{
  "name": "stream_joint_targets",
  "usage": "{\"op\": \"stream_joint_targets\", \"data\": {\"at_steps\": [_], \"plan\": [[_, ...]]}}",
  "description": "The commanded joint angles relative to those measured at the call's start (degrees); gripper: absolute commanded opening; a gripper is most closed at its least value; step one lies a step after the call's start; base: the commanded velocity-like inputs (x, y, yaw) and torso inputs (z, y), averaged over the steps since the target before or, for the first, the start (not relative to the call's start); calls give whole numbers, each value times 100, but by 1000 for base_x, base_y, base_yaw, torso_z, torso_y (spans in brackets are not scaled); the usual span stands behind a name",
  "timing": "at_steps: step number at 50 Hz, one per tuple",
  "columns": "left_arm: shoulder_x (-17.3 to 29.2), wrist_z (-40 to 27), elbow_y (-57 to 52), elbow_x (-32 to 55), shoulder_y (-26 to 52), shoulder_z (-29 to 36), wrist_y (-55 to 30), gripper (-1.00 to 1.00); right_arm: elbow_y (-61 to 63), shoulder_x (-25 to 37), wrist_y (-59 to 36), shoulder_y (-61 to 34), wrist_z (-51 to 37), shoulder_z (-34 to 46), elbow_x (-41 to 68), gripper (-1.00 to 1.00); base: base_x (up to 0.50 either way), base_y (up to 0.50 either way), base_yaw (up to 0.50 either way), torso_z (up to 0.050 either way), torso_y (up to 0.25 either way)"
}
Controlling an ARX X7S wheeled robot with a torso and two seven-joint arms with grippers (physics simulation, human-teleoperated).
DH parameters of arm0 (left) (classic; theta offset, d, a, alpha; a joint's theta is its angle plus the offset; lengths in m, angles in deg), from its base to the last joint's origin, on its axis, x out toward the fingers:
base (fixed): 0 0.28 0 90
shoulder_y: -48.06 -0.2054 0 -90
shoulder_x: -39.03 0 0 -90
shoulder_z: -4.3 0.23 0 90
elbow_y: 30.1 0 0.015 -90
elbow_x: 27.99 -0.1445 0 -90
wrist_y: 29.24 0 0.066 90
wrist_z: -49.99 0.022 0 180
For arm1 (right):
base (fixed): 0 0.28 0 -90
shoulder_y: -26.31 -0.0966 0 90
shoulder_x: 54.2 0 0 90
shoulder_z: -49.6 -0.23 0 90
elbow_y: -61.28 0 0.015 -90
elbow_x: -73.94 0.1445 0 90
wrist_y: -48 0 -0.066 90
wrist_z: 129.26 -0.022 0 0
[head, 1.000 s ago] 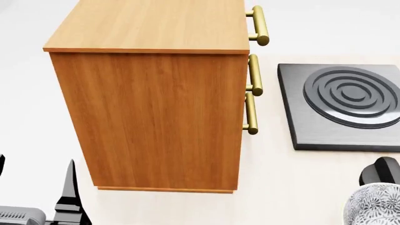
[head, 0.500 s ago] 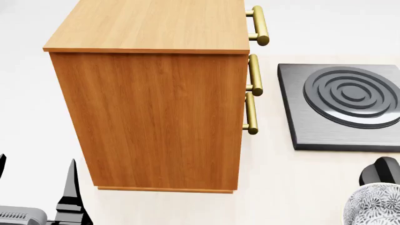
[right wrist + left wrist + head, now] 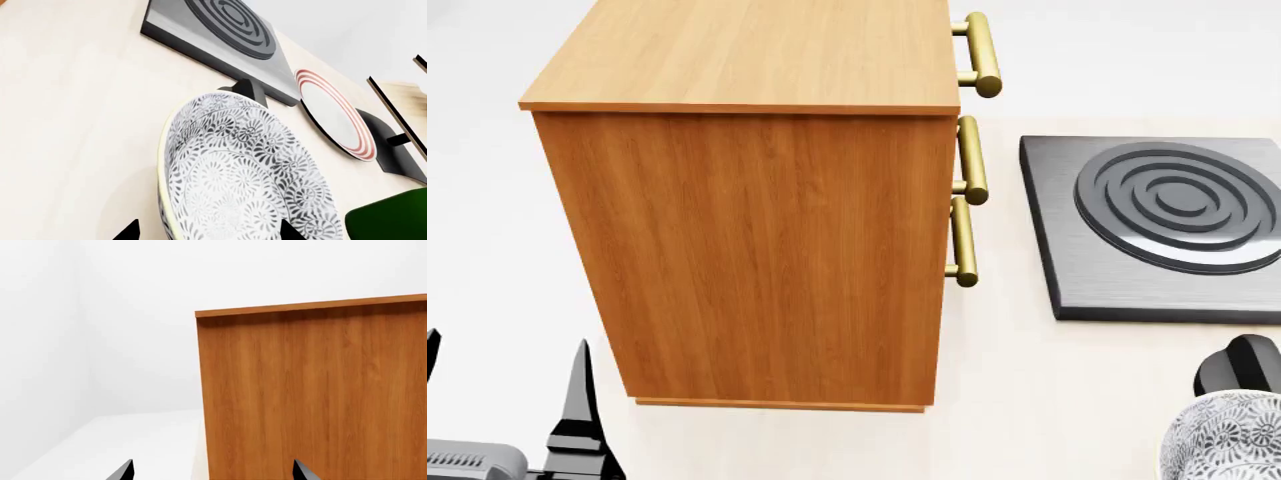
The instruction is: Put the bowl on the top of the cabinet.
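Your right gripper [image 3: 207, 232], jaws apart, straddles the rim of the bowl [image 3: 247, 175] sitting upright on the pale table [image 3: 73, 125]; white walls surround.

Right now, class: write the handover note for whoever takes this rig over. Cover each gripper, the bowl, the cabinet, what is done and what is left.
Left gripper: open, empty, low beside the cabinet.
Right gripper: open, fingertips either side of the bowl's near rim; contact cannot be told.
Bowl: on the table, right of the cabinet, near the dark burner plate.
Done: nothing placed; cabinet top bare.
Left: grasp, lift, set the bowl on top.
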Motion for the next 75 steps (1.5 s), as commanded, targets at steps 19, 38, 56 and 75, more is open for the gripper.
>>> {"op": "stream_joint_targets", "data": {"at_steps": [19, 38, 56, 75], "plan": [[42, -63, -30, 27, -44, 19, 63, 100, -165, -14, 121, -85, -8, 81, 0, 100, 0, 0, 0, 0, 0], [78, -101, -67, 36, -51, 45, 60, 100, -176, -10, 177, -48, -36, 77, -4, 100, 0, 0, 0, 0, 0], [103, -121, -78, 61, -66, 70, 86, 100, -215, -30, 189, -34, -24, 55, 39, 100, 0, 0, 0, 0, 0], [137, -162, -119, 90, -65, 75, 62, 100, -293, -29, 256, -82, -34, 94, 32, 100, 0, 0, 0, 0, 0]]}}
